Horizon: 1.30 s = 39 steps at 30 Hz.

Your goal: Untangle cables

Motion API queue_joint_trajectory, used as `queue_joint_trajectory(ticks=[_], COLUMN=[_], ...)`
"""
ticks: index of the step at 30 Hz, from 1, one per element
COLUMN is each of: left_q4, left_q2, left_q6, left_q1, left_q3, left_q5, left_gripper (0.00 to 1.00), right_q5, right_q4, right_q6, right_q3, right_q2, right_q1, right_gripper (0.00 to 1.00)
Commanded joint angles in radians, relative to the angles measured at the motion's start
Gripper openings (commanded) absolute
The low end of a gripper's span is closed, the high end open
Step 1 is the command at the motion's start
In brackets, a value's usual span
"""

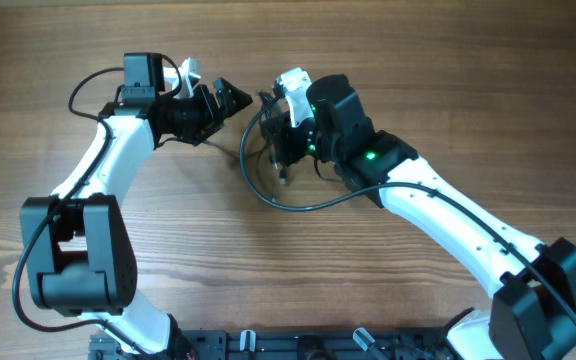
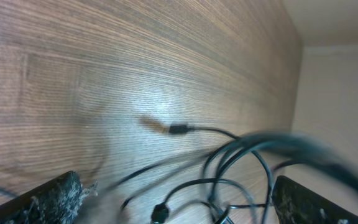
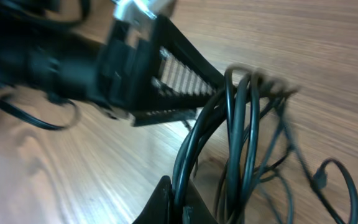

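Okay, cables (image 3: 194, 142): a bunch of thin black strands looped over one another, out in the middle of the tabletop (image 1: 418, 60) between the two arms, part lifted and part trailing on the wood.
Right fingers (image 3: 157, 205): closed on the bunch, by the look of it; several strands rise straight out of the pinch and arch over.
Left fingers (image 2: 55, 199): spread wide with nothing in them, and the loops hang just ahead, between the two tips.
Loose end: one plug tip (image 2: 179, 129) hangs above the wood, clear of the knot, its strand curving back into the loops.
Handling: featherweight and floppy, I'd say. These wires will sag, spring back into coils and slide through a loose pinch. The plugs are the snag points and the delicate bits.
Where to grab: on the wire just behind a plug, or on a single outer loop. Never across the whole bundle, or the knot only tightens.
Step in hand: right anchors, and left looks lined up to pick one strand and draw it away.
Risk: pulling hard against the anchor could cinch the tangle or drag the whole bunch along.
Blur: the left wrist view smears on its right side, so I cannot tell which strand runs where.
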Motion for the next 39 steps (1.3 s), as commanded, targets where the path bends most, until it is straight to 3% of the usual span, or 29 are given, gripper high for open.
queue_joint_trajectory(ticks=[1,6,9,12,19,24,25,26,27,28,32,34,39], left_q4=[-0.016,-0.053,-0.068,-0.112,-0.087,0.000,0.010,0.013,0.013,0.014,0.009,-0.012,-0.065], left_q2=[0.011,0.012,0.012,0.012,0.012,0.012,0.012,0.012,0.012,0.012,0.012,0.012,-0.004], left_q6=[0.114,0.145,0.461,0.621,0.669,0.551,0.551,0.551,0.550,0.526,0.270,0.219,0.219], left_q1=[0.045,0.140,0.187,0.195,0.082,-0.025,-0.040,-0.052,-0.058,-0.060,-0.016,0.022,0.163], left_q3=[0.000,0.000,0.000,0.000,0.000,0.000,0.000,0.000,0.000,0.000,0.000,0.000,0.000], left_q5=[-0.020,0.016,0.426,0.593,0.550,0.424,0.424,0.408,0.382,0.328,-0.079,-0.165,-0.127], left_gripper=[1.00,0.98,0.98,0.97,0.95,0.93,0.84,0.42,0.17,0.07,0.04,0.04,0.04], right_q5=[-0.220,-0.621,-0.762,-0.826,-0.931,-0.985,-0.992,-0.997,-1.003,-1.007,-1.006,-1.005,-0.890], right_q4=[0.048,0.146,0.171,0.169,0.197,0.211,0.211,0.211,0.211,0.210,0.210,0.209,0.121], right_q6=[0.110,0.219,0.241,0.251,0.250,0.253,0.253,0.254,0.253,0.253,0.252,0.251,0.248], right_q3=[0.008,0.008,0.008,0.008,0.008,0.008,0.008,0.008,0.008,0.008,0.008,0.008,0.008], right_q2=[-0.028,-0.028,-0.027,-0.026,-0.026,-0.026,-0.026,-0.026,-0.026,-0.026,-0.026,-0.026,-0.026], right_q1=[-0.039,-0.162,-0.243,-0.265,-0.264,-0.264,-0.264,-0.264,-0.264,-0.264,-0.266,-0.268,-0.306], right_gripper=[0.04,0.04,0.04,0.04,0.04,0.04,0.04,0.04,0.04,0.04,0.04,0.04,0.04])
